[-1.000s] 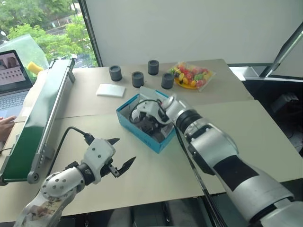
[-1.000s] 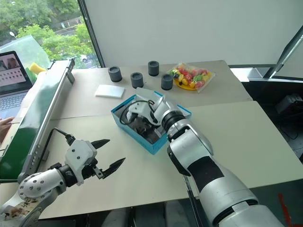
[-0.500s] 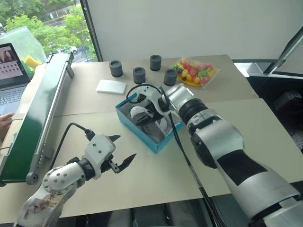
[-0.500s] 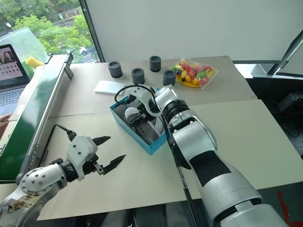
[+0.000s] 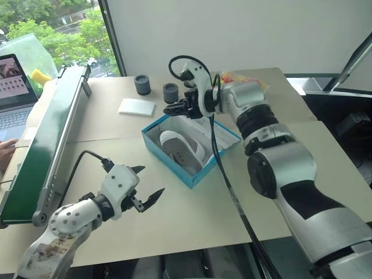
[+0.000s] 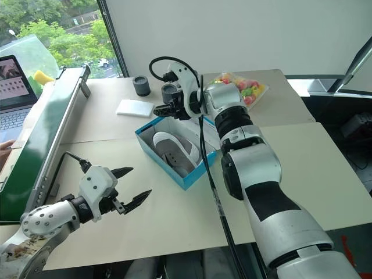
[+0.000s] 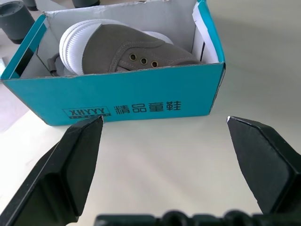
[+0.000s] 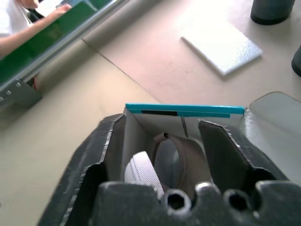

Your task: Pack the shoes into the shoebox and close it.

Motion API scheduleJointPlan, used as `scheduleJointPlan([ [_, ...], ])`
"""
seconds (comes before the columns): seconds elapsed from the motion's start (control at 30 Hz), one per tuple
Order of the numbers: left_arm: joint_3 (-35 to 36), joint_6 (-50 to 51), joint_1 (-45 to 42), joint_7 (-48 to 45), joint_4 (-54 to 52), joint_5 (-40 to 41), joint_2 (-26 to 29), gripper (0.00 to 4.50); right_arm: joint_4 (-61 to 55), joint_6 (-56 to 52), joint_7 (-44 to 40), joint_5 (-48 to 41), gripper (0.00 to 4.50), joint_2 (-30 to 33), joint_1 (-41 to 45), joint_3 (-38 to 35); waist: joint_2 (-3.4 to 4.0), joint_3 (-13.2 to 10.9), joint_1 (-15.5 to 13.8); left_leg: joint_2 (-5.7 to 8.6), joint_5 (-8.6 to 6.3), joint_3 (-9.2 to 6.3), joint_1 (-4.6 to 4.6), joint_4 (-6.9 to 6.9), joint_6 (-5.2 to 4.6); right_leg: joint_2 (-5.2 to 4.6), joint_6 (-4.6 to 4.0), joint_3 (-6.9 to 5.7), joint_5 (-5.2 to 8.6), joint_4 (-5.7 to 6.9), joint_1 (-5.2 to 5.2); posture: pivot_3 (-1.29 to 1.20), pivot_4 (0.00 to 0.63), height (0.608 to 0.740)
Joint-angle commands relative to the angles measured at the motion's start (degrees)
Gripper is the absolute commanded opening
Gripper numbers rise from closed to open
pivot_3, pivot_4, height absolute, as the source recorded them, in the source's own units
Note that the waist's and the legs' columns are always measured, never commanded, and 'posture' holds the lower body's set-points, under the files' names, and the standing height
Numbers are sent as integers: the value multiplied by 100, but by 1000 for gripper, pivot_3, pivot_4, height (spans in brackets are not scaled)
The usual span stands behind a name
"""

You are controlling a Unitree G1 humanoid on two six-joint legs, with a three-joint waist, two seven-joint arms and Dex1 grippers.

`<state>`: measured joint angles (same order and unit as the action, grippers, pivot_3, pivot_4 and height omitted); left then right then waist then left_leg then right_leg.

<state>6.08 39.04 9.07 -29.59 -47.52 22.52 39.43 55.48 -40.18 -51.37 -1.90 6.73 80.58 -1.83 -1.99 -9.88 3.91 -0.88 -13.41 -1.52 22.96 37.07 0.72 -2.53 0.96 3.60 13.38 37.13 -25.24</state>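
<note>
The turquoise shoebox (image 5: 165,163) stands open in the middle of the table, its lid flap (image 8: 273,122) folded back on the far side. A grey-taupe shoe with a white sole (image 5: 183,150) lies inside; in the left wrist view the shoes (image 7: 131,49) show over the box's printed wall (image 7: 141,94). My right gripper (image 5: 170,108) hovers above the box's far edge, fingers apart, nothing between them. It looks down on the box rim (image 8: 183,109) and a shoe (image 8: 174,160). My left gripper (image 5: 152,181) is open, low over the table in front of the box.
Dark cylinders (image 5: 142,85) and a flat white pad (image 5: 136,107) lie behind the box. A bag of colourful pieces (image 6: 247,87) sits at the back right. A long green rail (image 5: 46,145) runs along the left, beside a laptop (image 5: 14,72) and a person's hand (image 5: 6,148).
My right gripper has risen out of the box to above its far edge and rolled, fingers drawn closer. The shoe stays lying in the box. The left arm has not moved.
</note>
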Motion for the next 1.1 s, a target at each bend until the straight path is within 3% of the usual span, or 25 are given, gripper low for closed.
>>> scheduleJointPlan([
  [0.03, 124, 21, -32, 0, -226, 38, 50, 4500, -719, -179, 173, -25, 1524, -22, -493, 257, 0, 0, -2, 0, 0, 0, 0, 1, 0, 0, 1, 0, 0, 0, 2, 0, 150, 731],
  [0.17, 142, 36, -43, -12, -209, 49, 48, 4500, -788, -54, 398, 93, 134, -93, -870, 534, 0, 0, 11, 1, 0, 1, 4, 8, 0, 0, 1, 0, -1, 2, -2, 0, 150, 731],
  [0.6, 229, 124, -77, 8, -200, 55, 59, 4500, -977, -263, 560, -39, 134, -194, -1016, 775, 0, 0, 15, 1, 0, 0, -4, 9, 0, 3, 1, 3, -1, 2, -1, 0, 150, 731],
  [0.77, 205, 109, -71, -6, -217, 49, 64, 4500, -1142, -224, 681, -119, 134, 170, -817, 555, 0, 0, -17, 1, 0, 1, -2, 13, 0, 1, 1, 3, -1, 2, -1, 0, 150, 731],
  [0.97, 211, 106, -77, -19, -228, 67, 70, 4500, -1908, -185, -127, -93, 134, 759, -1101, 1058, 0, 0, -34, 3, 0, 2, 6, 17, 0, 1, 2, -1, -1, 2, -1, 0, 150, 731],
  [1.1, 188, 97, -109, -29, -199, 62, 78, 4500, -2109, -215, -303, -4, 134, 784, -1333, 1456, -2, 2, 14, 2, 0, 6, -11, 17, 0, 4, 2, 2, -1, 2, 7, 0, 150, 731],
])
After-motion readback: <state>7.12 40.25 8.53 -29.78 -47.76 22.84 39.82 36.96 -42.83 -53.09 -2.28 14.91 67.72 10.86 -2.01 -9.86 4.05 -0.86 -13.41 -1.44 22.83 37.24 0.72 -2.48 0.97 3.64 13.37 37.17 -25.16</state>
